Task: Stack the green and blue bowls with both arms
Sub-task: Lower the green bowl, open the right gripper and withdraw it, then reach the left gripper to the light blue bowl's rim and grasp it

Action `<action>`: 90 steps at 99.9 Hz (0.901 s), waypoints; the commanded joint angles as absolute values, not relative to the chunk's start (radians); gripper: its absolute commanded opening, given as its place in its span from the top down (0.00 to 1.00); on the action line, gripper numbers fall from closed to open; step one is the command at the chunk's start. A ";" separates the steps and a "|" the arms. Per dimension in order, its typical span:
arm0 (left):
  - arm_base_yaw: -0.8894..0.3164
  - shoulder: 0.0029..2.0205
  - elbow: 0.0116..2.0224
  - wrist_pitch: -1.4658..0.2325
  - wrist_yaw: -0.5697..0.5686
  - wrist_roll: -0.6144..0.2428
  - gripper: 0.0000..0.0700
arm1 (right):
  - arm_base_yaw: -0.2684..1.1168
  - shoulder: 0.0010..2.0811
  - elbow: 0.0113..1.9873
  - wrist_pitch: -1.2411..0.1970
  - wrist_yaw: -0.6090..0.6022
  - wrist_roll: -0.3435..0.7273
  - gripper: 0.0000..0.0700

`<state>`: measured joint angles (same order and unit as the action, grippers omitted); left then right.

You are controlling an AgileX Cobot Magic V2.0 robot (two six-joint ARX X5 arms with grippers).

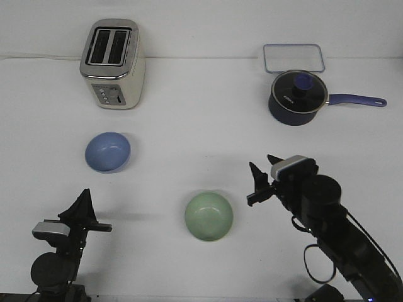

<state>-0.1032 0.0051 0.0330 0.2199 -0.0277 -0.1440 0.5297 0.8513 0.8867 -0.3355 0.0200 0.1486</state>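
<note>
glossy sage green bowl (209,216), periwinkle blue bowl (107,151), well apart

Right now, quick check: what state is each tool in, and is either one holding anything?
Left tool: empty; open or closed cannot be told from this angle.
Right tool: open, empty, near the green bowl but not touching it.

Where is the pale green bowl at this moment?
In the front view, the pale sage green glossy round bowl sits on the white table, near the front centre, beside the right arm's black tool, not touching it.
</note>
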 commanded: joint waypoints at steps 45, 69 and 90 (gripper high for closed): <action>-0.104 0.107 0.267 -0.060 -0.166 -0.431 0.98 | 0.537 0.398 0.456 -0.241 0.187 0.136 0.52; -0.078 0.461 0.549 -0.250 -0.183 -0.418 0.98 | 0.537 0.394 0.456 -0.238 0.183 0.142 0.52; -0.054 0.815 0.767 -0.345 -0.171 -0.344 0.42 | 0.537 0.393 0.456 -0.232 0.154 0.142 0.52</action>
<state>-0.0597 0.7277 0.7212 -0.3405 -0.1764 -0.3752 0.5297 0.3904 0.4534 -0.2432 0.1581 0.1333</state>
